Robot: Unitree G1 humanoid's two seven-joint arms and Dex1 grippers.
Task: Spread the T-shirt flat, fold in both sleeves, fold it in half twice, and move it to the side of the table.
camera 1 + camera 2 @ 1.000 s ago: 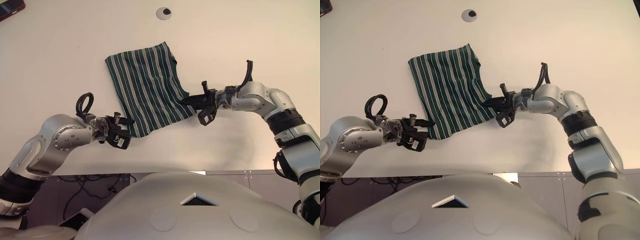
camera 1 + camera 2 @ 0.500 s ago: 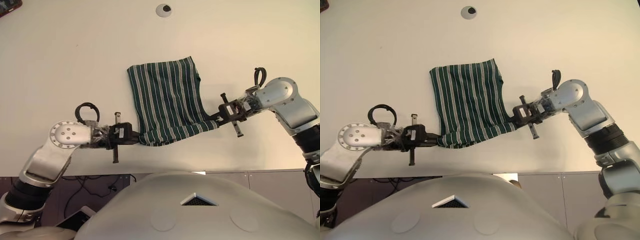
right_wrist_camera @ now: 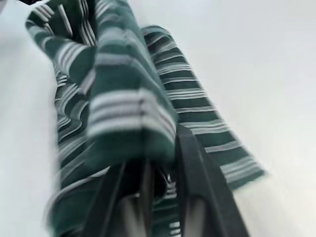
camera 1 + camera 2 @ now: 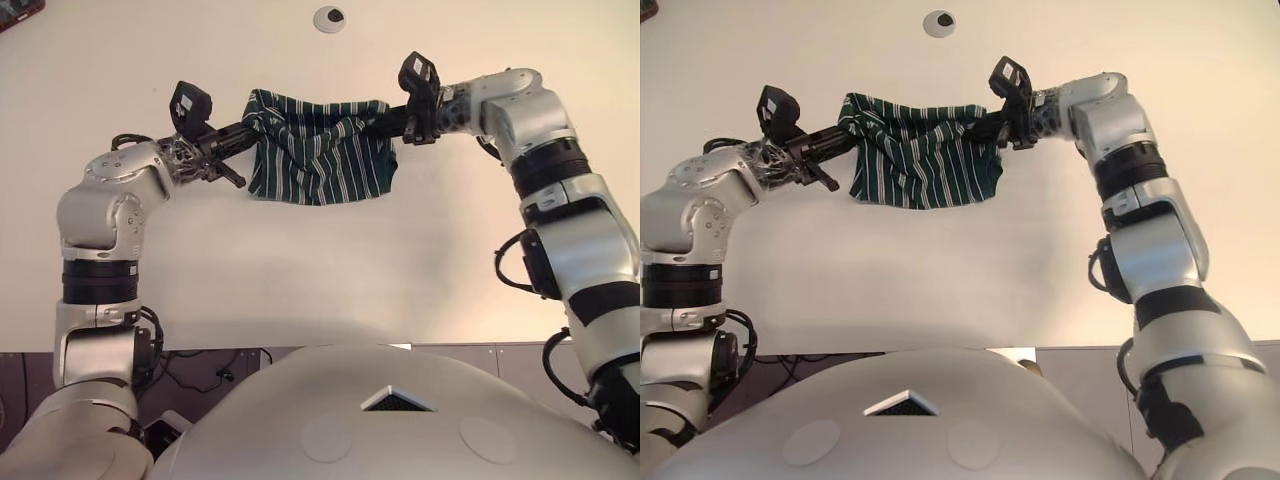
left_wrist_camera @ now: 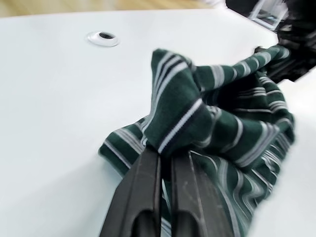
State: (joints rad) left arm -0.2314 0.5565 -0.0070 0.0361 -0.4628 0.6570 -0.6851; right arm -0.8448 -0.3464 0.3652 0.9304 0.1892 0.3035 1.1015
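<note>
The shirt (image 4: pixel 318 150) hangs bunched between the grippers, its top edge slung from one to the other and its lower edge sagging to the table (image 4: pixel 300 270). The left gripper (image 4: pixel 245 129) is clenched on one top corner, the right gripper (image 4: pixel 386 121) on the other. The table spreads wide on the near side of them. A grommet (image 4: pixel 327 19) lies beyond, well apart.

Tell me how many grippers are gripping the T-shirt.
2. The left gripper pinches the T-shirt at its left end, and the right gripper pinches it at its right end.
</note>
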